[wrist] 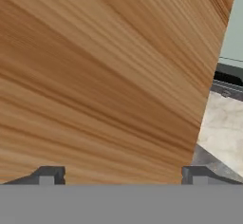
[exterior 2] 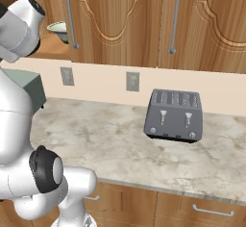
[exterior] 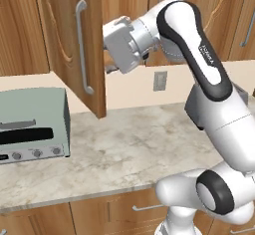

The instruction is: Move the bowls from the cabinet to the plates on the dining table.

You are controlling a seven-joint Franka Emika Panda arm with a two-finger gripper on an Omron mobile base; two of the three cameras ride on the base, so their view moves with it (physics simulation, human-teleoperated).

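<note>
The cabinet of mid-brown wood hangs over the counter. Its left door stands swung open. On the shelf inside sits a cream-white bowl with a green band, partly hidden by the door edge and my arm. My white hand is raised just behind the open door, at the cabinet's mouth. In the hand view my gripper is open, its fingertips wide apart with nothing between them, facing the door's wood at close range. The plates and the dining table are out of view.
A grey-green toaster oven stands at the left on the marble counter. A dark toaster stands to the right. Wall outlets are on the backsplash. Drawers run below the counter edge.
</note>
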